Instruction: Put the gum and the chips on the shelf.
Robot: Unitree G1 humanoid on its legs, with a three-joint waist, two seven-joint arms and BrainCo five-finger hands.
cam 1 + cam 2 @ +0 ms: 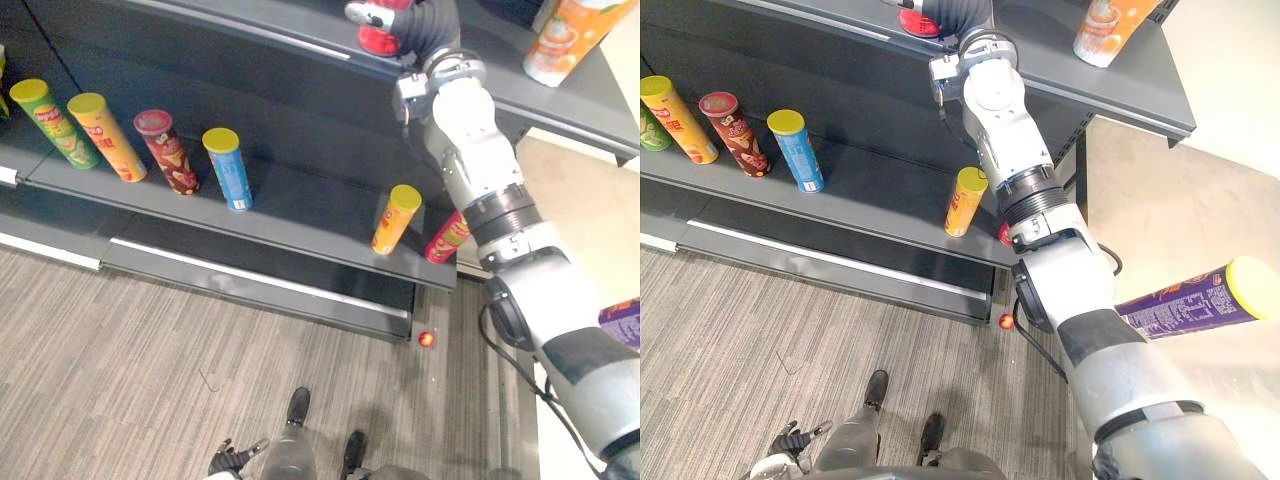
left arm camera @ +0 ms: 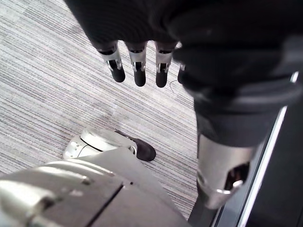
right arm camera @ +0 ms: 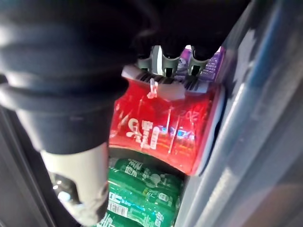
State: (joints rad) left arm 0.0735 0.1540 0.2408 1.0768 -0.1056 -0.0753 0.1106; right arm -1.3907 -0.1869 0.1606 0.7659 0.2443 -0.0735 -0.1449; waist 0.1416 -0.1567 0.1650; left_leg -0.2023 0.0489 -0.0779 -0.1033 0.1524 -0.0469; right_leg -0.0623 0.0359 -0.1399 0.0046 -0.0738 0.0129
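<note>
The shelf (image 1: 300, 215) is dark grey; the floor (image 1: 150, 340) is streaked grey wood grain. From left to right stand a green can (image 1: 55, 122), an orange-yellow can (image 1: 105, 135), a dark red can (image 1: 167, 150), a blue can (image 1: 228, 167) and an orange can (image 1: 396, 218), mostly yellow-lidded. The gum container (image 3: 161, 132) is red with white lettering, beside a green pack (image 3: 142, 198).

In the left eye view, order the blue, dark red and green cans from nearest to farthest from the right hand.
The right hand is open beside a red tub on the upper shelf.
1. Blue can, rightmost of the three.
2. Dark red can, next to its left.
3. Green can, far left.
</note>
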